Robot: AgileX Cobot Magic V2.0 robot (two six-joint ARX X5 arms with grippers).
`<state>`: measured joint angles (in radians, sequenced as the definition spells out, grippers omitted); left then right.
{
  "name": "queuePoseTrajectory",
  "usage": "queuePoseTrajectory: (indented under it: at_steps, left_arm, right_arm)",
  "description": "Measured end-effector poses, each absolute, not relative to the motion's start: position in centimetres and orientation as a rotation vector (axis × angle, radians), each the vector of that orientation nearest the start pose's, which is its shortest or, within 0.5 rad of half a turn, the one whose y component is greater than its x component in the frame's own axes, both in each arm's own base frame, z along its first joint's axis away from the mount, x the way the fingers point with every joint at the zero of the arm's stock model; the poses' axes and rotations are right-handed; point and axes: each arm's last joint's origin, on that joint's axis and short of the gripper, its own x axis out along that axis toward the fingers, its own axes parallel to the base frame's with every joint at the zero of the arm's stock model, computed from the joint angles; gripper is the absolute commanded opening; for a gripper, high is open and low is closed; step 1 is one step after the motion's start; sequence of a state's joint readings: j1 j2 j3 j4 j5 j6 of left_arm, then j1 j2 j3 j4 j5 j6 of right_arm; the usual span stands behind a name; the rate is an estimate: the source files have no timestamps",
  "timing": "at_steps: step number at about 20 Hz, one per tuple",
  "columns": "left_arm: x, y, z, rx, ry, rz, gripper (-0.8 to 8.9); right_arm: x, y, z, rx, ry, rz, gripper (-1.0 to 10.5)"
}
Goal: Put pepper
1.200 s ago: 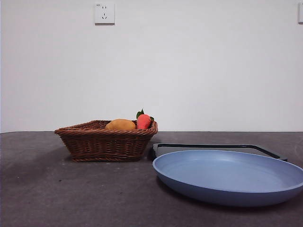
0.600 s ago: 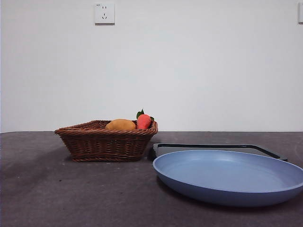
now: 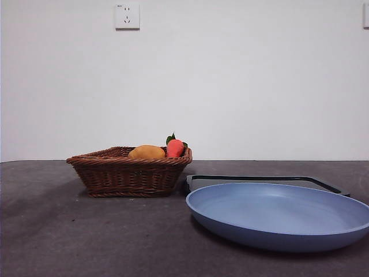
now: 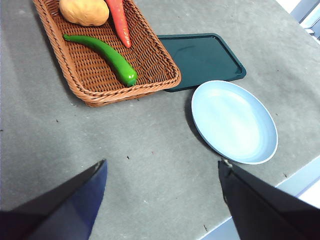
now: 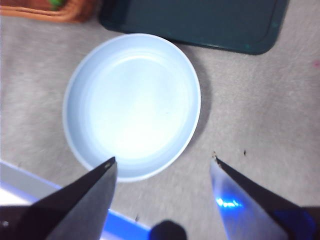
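One grey table [image 3: 86,242] carries everything shown. One blue plate [image 3: 279,214] lies on it, bare, with one dark green tray [image 4: 200,57] just behind, its edge slightly overlapped by the plate's rim in the right wrist view. One brown wicker basket [image 3: 128,172] stands beside the tray, touching or nearly touching its corner. Three items lie in the basket: one yellow-orange rounded fruit [image 4: 84,11], one red-orange carrot-like piece [image 4: 120,22] with green leaves, and one pepper [image 4: 107,55], glossy green and elongated, resting on the basket floor with its blunt end near the basket's front wall; the front view hides it behind that wall. Two grippers are raised high above the table: the left gripper [image 4: 160,175] over bare table between basket and plate, jaws spread wide and empty; the right gripper [image 5: 162,167] over the plate's near rim, jaws likewise parted and empty.
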<state>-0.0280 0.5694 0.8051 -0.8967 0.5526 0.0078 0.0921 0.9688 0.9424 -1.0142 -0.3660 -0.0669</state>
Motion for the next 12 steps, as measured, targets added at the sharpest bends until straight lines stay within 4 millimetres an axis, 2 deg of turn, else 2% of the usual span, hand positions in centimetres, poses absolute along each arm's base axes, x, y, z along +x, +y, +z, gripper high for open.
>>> queuePoseTrajectory:
  at_steps: [6, 12]
  left_arm:
    - [9.4, -1.8, 30.5, -0.166, 0.644, -0.562, 3.88]
    - [9.4, -1.8, 30.5, -0.166, 0.644, -0.562, 3.88]
  right_arm:
    - [22.7, 4.1, 24.2, 0.086, 1.194, 0.471, 3.2]
    - [25.8, 5.6, 19.6, 0.013, 1.324, 0.441, 3.2]
